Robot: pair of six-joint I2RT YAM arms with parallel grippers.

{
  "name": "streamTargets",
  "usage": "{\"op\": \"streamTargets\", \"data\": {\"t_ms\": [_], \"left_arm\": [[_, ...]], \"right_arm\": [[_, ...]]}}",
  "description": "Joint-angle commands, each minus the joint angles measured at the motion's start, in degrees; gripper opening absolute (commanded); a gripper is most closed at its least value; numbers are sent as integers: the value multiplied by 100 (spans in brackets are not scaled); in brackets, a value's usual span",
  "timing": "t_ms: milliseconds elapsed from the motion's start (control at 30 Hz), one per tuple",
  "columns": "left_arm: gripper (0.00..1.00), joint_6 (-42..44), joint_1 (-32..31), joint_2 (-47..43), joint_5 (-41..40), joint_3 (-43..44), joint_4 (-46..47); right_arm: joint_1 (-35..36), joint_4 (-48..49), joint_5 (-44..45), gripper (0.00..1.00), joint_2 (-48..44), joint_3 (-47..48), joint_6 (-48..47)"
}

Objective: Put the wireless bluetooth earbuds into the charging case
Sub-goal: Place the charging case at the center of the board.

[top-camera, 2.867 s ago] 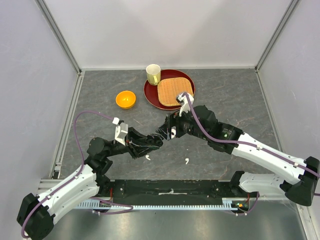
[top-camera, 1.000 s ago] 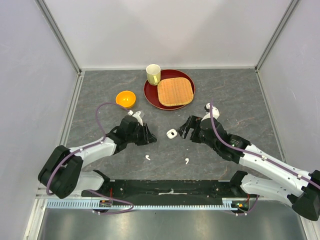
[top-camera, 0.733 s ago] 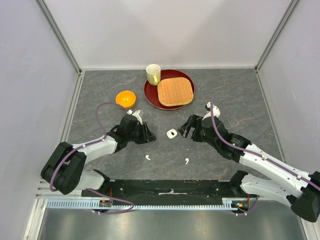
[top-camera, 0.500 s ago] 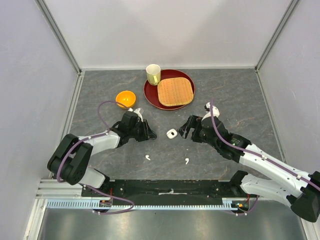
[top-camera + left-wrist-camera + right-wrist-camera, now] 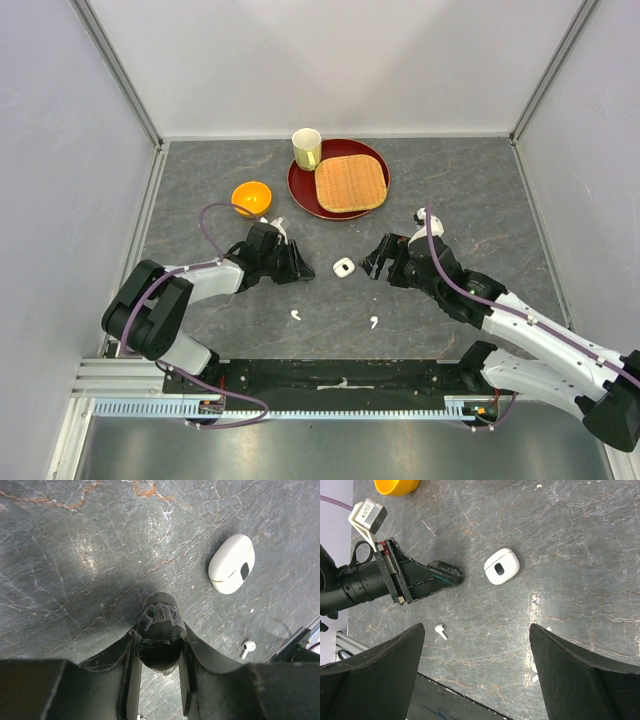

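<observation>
Case (image 5: pixel 343 266) lies between partly open left end effector (image 5: pixel 303 273) and spread, empty right end effector (image 5: pixel 372 262).

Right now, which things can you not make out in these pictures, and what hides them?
Left tool: partly open; in the left wrist view its own dark fingertips hide whether anything is held.
One white earbud: in the right wrist view, mostly covered by a finger of the right tool.
</observation>
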Motion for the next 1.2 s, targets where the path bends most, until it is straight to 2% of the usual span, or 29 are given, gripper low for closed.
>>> {"op": "streamTargets", "data": {"t_ms": [0, 567, 833, 1167], "left_arm": [[40, -126, 8, -36, -106, 44, 84], [45, -222, 8, -879, -607, -546, -215], [47, -170, 8, -1293, -994, -511, -767], [48, -38, 8, -2593, -1679, -686, -1709]], "right_arm": [[-52, 61, -92, 92, 42, -13, -122], [-104, 105, -399, 93, 217, 13, -254], [-104, 176, -487, 93, 314, 31, -280], [-166, 167, -514, 93, 656, 171, -552]]}}
